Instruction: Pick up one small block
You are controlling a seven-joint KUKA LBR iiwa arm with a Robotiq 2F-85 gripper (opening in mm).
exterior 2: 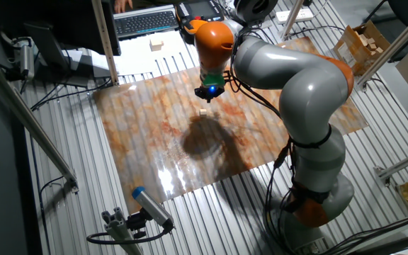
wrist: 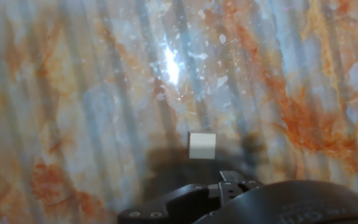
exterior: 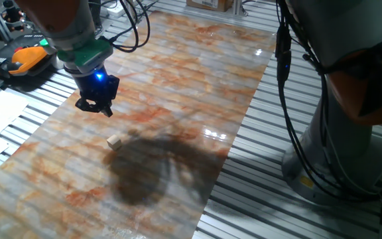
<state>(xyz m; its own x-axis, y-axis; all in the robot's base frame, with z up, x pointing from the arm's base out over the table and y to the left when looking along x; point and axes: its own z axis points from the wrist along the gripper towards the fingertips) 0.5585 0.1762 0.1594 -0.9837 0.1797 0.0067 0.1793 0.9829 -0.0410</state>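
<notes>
So from my remote seat, the small block (exterior: 115, 141) was sitting by itself on the marbled orange-and-grey mat (exterior: 197, 73), right at the edge of the arm's dark shadow (exterior: 158, 166). Nothing was touching it. The gripper (exterior: 95, 106) hung in the air above the mat, up and to the left of the block in one fixed view, clearly apart from it, with a blue light glowing on the hand just above the fingers.

From the other fixed view the block (exterior 2: 203, 111) was just a pale speck a little below the gripper (exterior 2: 210, 98), and the grey arm (exterior 2: 296, 78) with its orange joints arched over the mat (exterior 2: 140, 142) from the right. There was a keyboard (exterior 2: 144, 22) on the slatted table (exterior 2: 62, 184) behind the mat, and a bigger pale wooden block (exterior 2: 156, 44) near it, well away from the little one.

Hand view was the nicest: the block (wrist: 201, 145) showed as a small pale cube near the middle of the frame, a bit above the dark body of the hand at the bottom edge, lying flat on the mat (wrist: 73, 93).

As for the fingers, they were pinched together, though they were dark and small in the fixed views. They weren't holding anything, that much was plain.
</notes>
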